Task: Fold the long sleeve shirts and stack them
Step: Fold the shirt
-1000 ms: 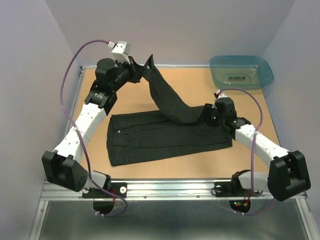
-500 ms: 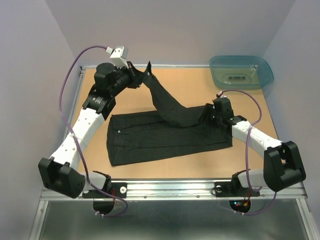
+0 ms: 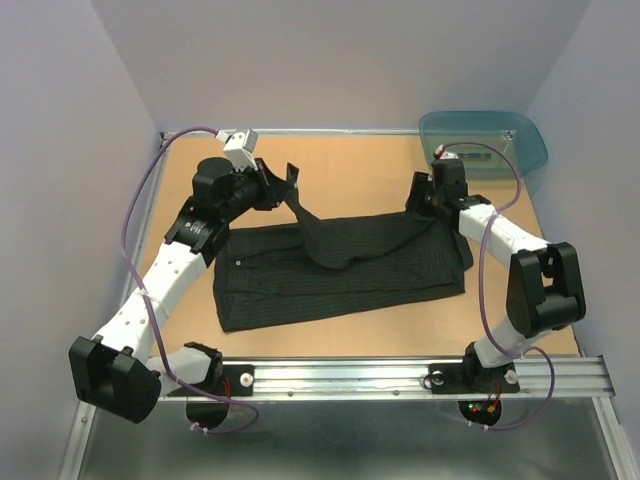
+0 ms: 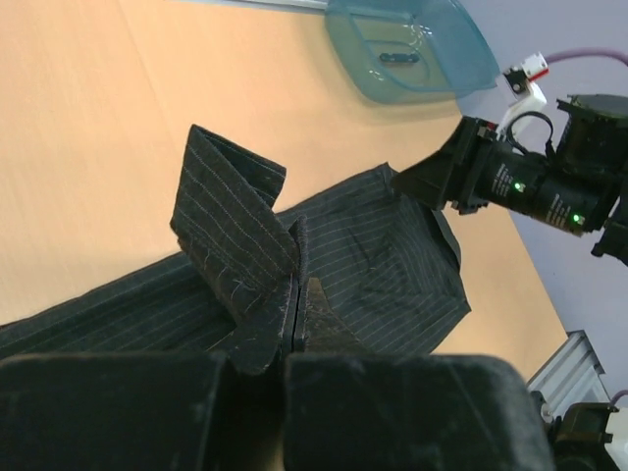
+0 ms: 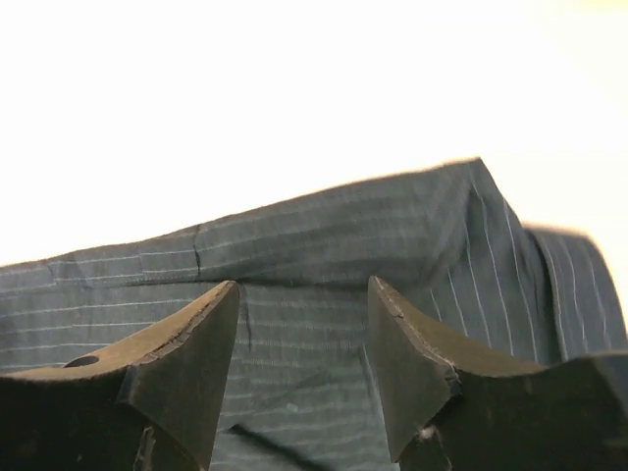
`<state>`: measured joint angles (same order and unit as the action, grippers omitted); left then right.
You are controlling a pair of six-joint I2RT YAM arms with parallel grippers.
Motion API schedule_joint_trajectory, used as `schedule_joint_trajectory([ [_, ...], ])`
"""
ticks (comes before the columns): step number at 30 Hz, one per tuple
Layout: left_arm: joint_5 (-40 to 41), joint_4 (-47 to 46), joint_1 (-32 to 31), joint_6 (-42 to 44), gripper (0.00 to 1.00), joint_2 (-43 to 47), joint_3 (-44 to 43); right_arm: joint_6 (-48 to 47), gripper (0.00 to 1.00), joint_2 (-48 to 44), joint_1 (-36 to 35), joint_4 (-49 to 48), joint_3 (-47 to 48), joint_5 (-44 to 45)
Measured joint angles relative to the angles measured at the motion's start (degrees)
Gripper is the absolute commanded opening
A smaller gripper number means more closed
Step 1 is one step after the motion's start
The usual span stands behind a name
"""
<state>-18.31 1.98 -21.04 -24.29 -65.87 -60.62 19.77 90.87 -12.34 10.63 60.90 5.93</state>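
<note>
Top external view shows the tan wooden bench [image 3: 380,160] with the black pinstriped long sleeve shirt [image 3: 340,270] spread flat across its middle, running left to right. A teal plastic tub [image 3: 485,140] sits at the far right corner, well apart from the cloth.

One long sleeve [image 3: 310,225] rises off the shirt's body toward the left pincer [image 3: 283,190]. That pincer is closed on the sleeve near its folded cuff [image 4: 231,211]; the left wrist view shows the fabric pinched tight between the two pads. The right pincer [image 5: 304,294] hangs over the shirt's far right edge with its jaws spread and nothing between them.

The cloth looks light, thin and fully limp, since the raised sleeve sags and creases under its own weight. It will likely drape and slide rather than hold a fold, so any part lifted by one point will bunch up. Seams, cuffs and hem corners seem the best holds, being thicker and less prone to slipping out. A small pale button [image 3: 243,262] marks the front placket near the left end.
</note>
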Motion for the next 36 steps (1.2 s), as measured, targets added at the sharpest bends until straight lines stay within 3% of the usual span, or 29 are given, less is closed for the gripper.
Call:
schedule_joint_trajectory([
  [14, -1.16, -0.04, -0.66, 0.85, 0.0, -1.18, 0.02, -24.96, 0.6, 10.84, 6.73, 4.46, 7.69, -23.67],
  [23, -1.22, -0.02, -0.7, 1.73, 0.0, -1.51, 0.02, -33.51, 0.59, 17.66, 6.73, 12.39, 15.19, -33.79],
  [30, -1.18, 0.02, -0.72, 2.73, 0.0, -2.47, 0.02, -36.06, 0.54, 19.87, 6.73, 16.26, 15.19, -37.86],
  [36, -1.11, 0.17, -0.72, 3.23, 0.0, -2.54, 0.04, -36.89, 0.38, 20.37, 6.73, 17.86, 15.19, -38.93],
])
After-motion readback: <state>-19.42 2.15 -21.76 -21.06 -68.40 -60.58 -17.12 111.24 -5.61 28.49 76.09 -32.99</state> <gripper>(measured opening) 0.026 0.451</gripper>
